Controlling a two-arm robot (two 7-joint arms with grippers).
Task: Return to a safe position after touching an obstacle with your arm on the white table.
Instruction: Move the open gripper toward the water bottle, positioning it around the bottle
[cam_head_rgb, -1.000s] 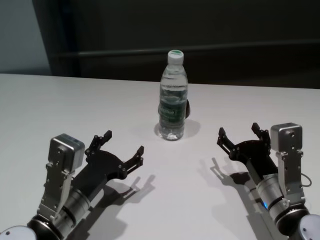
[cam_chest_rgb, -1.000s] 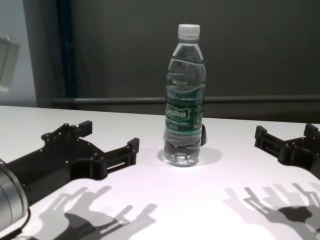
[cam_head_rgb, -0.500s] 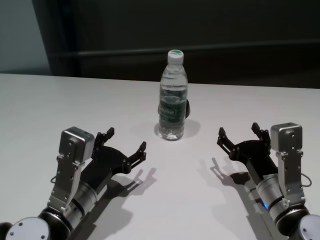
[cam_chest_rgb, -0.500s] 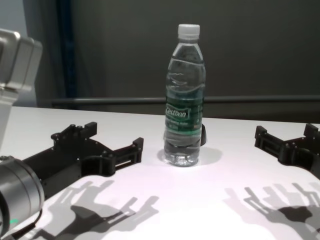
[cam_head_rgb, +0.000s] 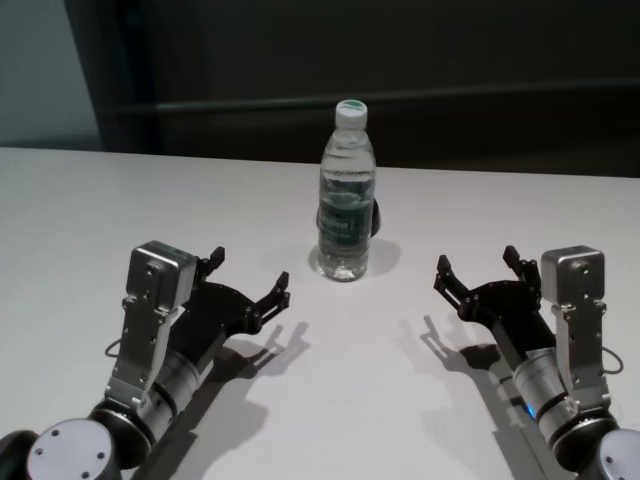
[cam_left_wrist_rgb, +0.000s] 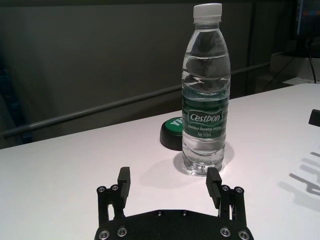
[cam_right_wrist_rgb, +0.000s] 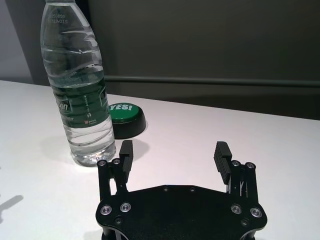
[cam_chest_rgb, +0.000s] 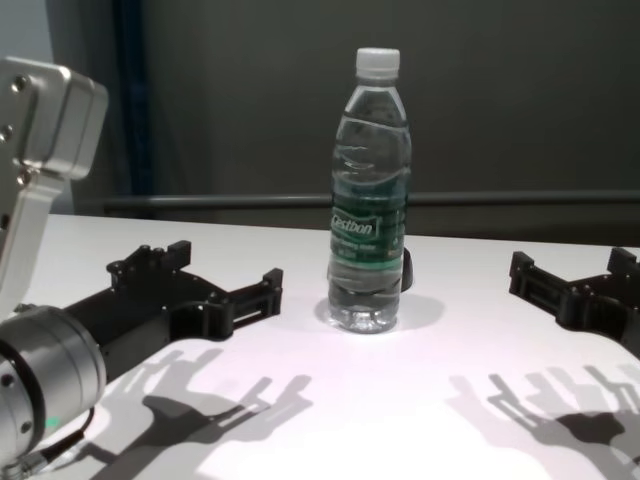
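Bottle (cam_head_rgb: 346, 195) stands upright near the middle of the white table (cam_head_rgb: 90, 210), with its white cap on and a green label around its body. Just behind it sits a low black dome with a green top (cam_right_wrist_rgb: 126, 118). The left gripper (cam_head_rgb: 247, 283) hovers low over the table, near the bottle but apart from it, its fingers spread and holding nothing. The right gripper (cam_head_rgb: 478, 267) rests low on the other side, well apart from the bottle, fingers also spread and empty.
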